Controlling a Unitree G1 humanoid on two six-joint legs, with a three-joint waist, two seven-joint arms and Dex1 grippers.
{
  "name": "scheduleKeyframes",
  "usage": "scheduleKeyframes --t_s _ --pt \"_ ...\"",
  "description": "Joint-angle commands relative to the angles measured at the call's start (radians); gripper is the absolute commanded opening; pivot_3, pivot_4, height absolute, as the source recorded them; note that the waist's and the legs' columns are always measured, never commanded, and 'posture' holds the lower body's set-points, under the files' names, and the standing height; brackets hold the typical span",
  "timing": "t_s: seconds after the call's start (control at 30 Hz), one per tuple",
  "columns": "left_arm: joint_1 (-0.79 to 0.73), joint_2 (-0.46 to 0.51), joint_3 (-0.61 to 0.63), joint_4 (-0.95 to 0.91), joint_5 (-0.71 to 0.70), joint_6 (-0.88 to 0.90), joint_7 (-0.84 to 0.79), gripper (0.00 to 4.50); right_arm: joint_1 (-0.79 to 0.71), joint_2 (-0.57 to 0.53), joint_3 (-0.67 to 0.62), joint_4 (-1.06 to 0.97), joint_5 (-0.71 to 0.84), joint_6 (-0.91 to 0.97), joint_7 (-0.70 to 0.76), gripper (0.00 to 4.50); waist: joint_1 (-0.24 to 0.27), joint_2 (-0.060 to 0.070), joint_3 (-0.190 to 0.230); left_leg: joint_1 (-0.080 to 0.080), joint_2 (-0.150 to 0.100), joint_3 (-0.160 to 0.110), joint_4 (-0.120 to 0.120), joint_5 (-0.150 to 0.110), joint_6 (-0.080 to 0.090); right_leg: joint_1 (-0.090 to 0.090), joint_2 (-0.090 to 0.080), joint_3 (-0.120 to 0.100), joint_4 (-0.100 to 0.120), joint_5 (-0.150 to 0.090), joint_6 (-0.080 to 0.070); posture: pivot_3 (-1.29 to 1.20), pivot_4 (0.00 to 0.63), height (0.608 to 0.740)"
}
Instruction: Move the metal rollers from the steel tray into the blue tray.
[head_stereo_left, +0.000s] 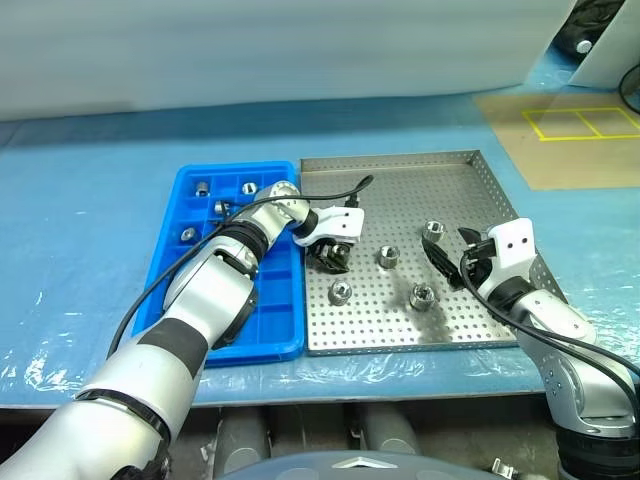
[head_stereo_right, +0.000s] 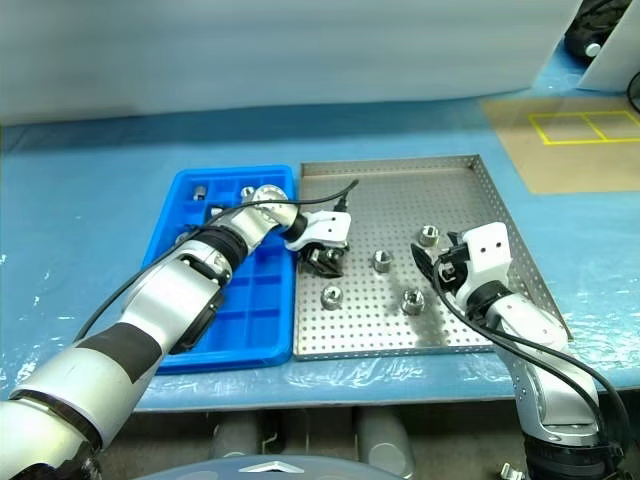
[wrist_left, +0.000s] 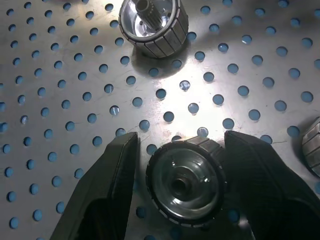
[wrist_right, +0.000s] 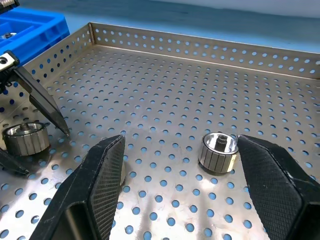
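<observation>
The steel tray (head_stereo_left: 400, 195) lies beside the blue tray (head_stereo_left: 275, 315), which is on its left. My left gripper (head_stereo_left: 330, 260) points down near the steel tray's left rim. It is open, and its fingers (wrist_left: 107, 185) straddle one metal roller (wrist_left: 186, 187) with a gap on each side. Other rollers (head_stereo_left: 387, 256) (head_stereo_left: 340, 292) (head_stereo_left: 421, 295) (head_stereo_left: 434, 229) lie loose on the perforated floor. My right gripper (head_stereo_left: 452, 258) hovers open over the tray's right side, empty, with a roller (wrist_right: 218, 151) ahead of it. Several rollers (head_stereo_left: 201, 188) sit in the blue tray's far compartments.
Both trays rest on a blue-covered table (head_stereo_left: 90, 230). A brown board with yellow markings (head_stereo_left: 570, 140) lies at the far right. A black cable (head_stereo_left: 340, 192) loops from my left wrist over the steel tray's left rim.
</observation>
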Motion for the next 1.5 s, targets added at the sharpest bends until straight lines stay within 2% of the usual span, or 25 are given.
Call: scheduleKeyframes --t_s 0.03,0.17,0.43,0.67,0.8,0.87,0.97,1.1,1.3,1.5 --pt "0.008 0.005 0.008 0.011 0.017 0.008 0.036 2.75 0.002 -0.001 -0.008 -0.057 -0.002 -0.015 -0.010 3.67 -0.002 0.000 0.000 0.000 0.000 0.000 0.001 0.000 0.000 0.000 0.000 0.000 0.000 0.000 0.000 -0.61 0.150 0.740" --pt "0.009 0.010 0.020 0.011 0.013 0.006 0.007 1.89 -0.002 -0.003 -0.005 -0.053 -0.006 -0.016 -0.012 3.68 -0.003 0.000 0.000 0.000 0.000 -0.001 0.002 0.000 0.000 0.001 0.000 0.000 0.000 0.001 0.001 -0.61 0.150 0.740" --pt "0.008 0.020 0.035 0.006 0.014 -0.008 0.049 1.89 -0.029 -0.003 0.014 -0.030 -0.007 -0.021 -0.008 3.68 -0.003 0.000 0.000 -0.001 0.000 -0.002 0.001 -0.001 0.002 0.001 0.000 0.000 -0.002 0.001 0.001 -0.58 0.150 0.740" --pt "-0.031 0.042 0.187 -0.071 -0.162 -0.091 -0.142 1.89 -0.107 -0.004 0.063 0.033 -0.008 -0.036 0.028 3.68 0.000 0.000 0.000 -0.003 0.000 -0.002 -0.001 0.000 0.002 -0.002 0.000 -0.001 -0.002 0.001 0.001 -0.50 0.150 0.740" --pt "-0.041 0.098 0.270 -0.177 -0.287 -0.056 -0.316 1.89 -0.211 -0.006 0.109 0.116 -0.008 -0.058 0.076 3.68 0.004 0.000 0.001 -0.004 0.000 -0.002 -0.002 0.001 0.004 -0.003 -0.001 -0.001 -0.003 0.001 0.000 -0.39 0.150 0.740" --pt "-0.023 0.143 0.296 -0.231 -0.317 -0.018 -0.314 1.89 -0.288 -0.013 0.161 0.150 -0.005 -0.061 0.130 3.68 0.004 0.000 0.001 -0.004 0.000 -0.002 -0.002 0.001 0.004 -0.003 0.000 -0.001 -0.002 0.001 0.000 -0.32 0.150 0.740" --pt "0.042 0.216 0.298 -0.341 -0.343 0.000 -0.352 1.89 -0.398 -0.017 0.217 0.215 -0.002 -0.079 0.210 3.68 0.019 0.000 0.001 -0.003 0.001 -0.002 -0.003 0.002 0.003 -0.004 0.000 -0.001 -0.001 0.001 0.000 -0.20 0.150 0.740" --pt "0.149 0.314 0.316 -0.545 -0.394 0.132 -0.352 1.89 -0.532 0.000 0.280 0.342 -0.011 -0.122 0.310 3.68 0.061 0.001 0.001 -0.001 0.002 -0.002 -0.005 0.003 0.001 -0.004 0.000 -0.002 0.001 0.000 -0.001 -0.05 0.150 0.740" --pt "0.415 0.492 0.362 -0.944 -0.467 0.347 -0.296 1.89 -0.678 0.022 0.426 0.408 0.034 -0.130 0.572 3.68 0.138 0.001 0.002 -0.005 0.005 -0.002 -0.006 0.003 0.000 -0.008 0.000 -0.006 0.006 -0.002 -0.004 0.10 0.150 0.740" --pt "0.694 0.604 0.439 -1.306 -0.540 0.535 -0.167 1.89 -0.759 0.096 0.514 0.587 -0.017 -0.222 0.696 3.68 0.192 0.001 0.002 -0.008 0.005 -0.003 -0.006 0.002 -0.004 -0.010 -0.002 -0.009 0.007 -0.002 -0.005 0.25 0.150 0.740"
